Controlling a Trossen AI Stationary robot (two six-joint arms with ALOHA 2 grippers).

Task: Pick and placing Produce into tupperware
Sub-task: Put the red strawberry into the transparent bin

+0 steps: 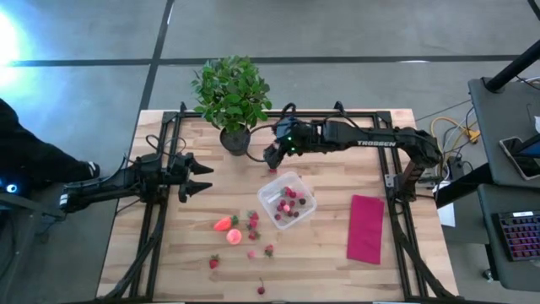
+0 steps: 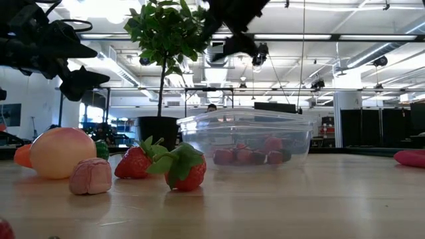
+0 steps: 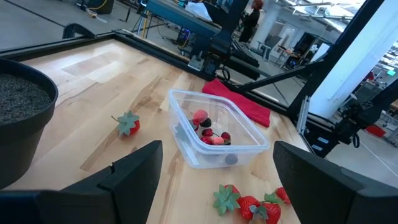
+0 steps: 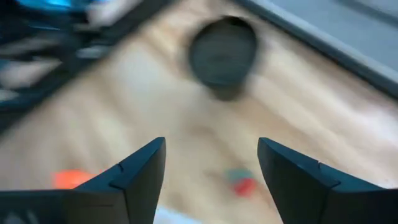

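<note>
The clear square tupperware point(image 1: 287, 200) point(image 3: 214, 134) point(image 2: 246, 136) stands on the wooden table with several small red berries inside. Loose produce lies near it: an orange-red strawberry point(image 1: 224, 224), a round pink-orange fruit point(image 1: 234, 236) point(image 2: 61, 151), and scattered berries point(image 1: 252, 221) point(image 2: 186, 169). One berry with a green top point(image 1: 272, 170) point(image 3: 129, 123) point(image 4: 241, 182) lies between the plant pot and the tupperware. My right gripper point(image 1: 272, 159) point(image 4: 211, 143) hangs open above that berry without touching it. My left gripper point(image 1: 202, 178) point(image 3: 217, 149) waits open, raised over the table's left part.
A leafy potted plant point(image 1: 232, 101) point(image 2: 163, 66) stands at the far edge, close to my right gripper. A flat magenta cloth point(image 1: 366, 228) lies right of the tupperware. Black frame rails point(image 1: 156, 228) run along both sides of the table.
</note>
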